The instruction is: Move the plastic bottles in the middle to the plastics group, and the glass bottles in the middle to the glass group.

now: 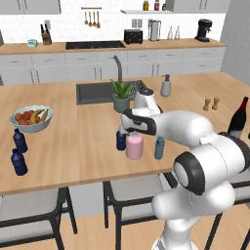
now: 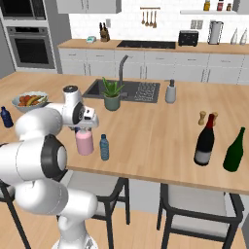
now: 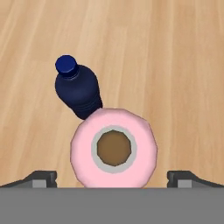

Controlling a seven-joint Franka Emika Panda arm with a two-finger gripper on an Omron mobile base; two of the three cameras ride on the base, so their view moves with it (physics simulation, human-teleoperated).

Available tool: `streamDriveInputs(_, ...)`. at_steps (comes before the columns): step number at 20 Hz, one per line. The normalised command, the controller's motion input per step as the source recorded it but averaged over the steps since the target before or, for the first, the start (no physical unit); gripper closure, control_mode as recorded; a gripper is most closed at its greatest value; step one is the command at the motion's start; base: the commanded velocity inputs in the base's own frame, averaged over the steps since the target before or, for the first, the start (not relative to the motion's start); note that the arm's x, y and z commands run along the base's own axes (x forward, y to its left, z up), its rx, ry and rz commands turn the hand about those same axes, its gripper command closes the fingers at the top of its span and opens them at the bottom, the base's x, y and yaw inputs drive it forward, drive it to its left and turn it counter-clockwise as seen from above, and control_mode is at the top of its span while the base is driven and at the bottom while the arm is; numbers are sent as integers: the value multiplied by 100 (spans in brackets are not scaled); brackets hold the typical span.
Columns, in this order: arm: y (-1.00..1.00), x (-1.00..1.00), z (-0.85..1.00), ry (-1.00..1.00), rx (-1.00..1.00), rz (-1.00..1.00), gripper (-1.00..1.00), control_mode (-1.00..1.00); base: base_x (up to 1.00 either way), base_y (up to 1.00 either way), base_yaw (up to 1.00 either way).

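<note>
The claw point(image 3: 113, 178) hangs straight above the pink bottle point(image 3: 113, 148), its two tips spread wide apart on either side and touching nothing. In the hand view the pink bottle shows as a round pale pink body with a light rim and brown stopper top. The dark navy bottle point(image 3: 78, 91), blue-capped, stands just behind the pink bottle, its base tucked against it. Bare wood lies all around the pair.

In the left base view the pink bottle point(image 1: 134, 146) stands near the island's point(image 1: 73, 146) front edge, the dark navy bottle point(image 1: 121, 140) just left of it and the slim teal bottle point(image 1: 159, 148) just right. Far left of the pink bottle stand two navy bottles point(image 1: 18, 152), behind them a bowl point(image 1: 31, 118) holding fruit. Far right rises the wine bottle point(image 1: 239, 117). Open counter lies between the groups.

In the right base view the pink bottle point(image 2: 84, 141) sits under the hand, the teal bottle point(image 2: 104, 147) just right of it. Well right of it stand the wine bottle point(image 2: 204, 141) and a green bottle point(image 2: 234, 150), with wide clear wood between.
</note>
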Motion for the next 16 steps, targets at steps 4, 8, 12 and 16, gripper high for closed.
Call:
streamDriveInputs(4, 0, 15, -10, 0, 0, 6, -100, -100, 0, 0, 0)
streamDriveInputs(8, 0, 11, -6, 0, 0, 4, -100, -100, 0, 0, 0)
streamDriveInputs(12, 1, 14, -2, 0, 0, 4, -100, -100, 0, 0, 0)
streamDriveInputs(16, 5, 9, -1, 0, 0, 1, -100, -100, 0, 0, 0)
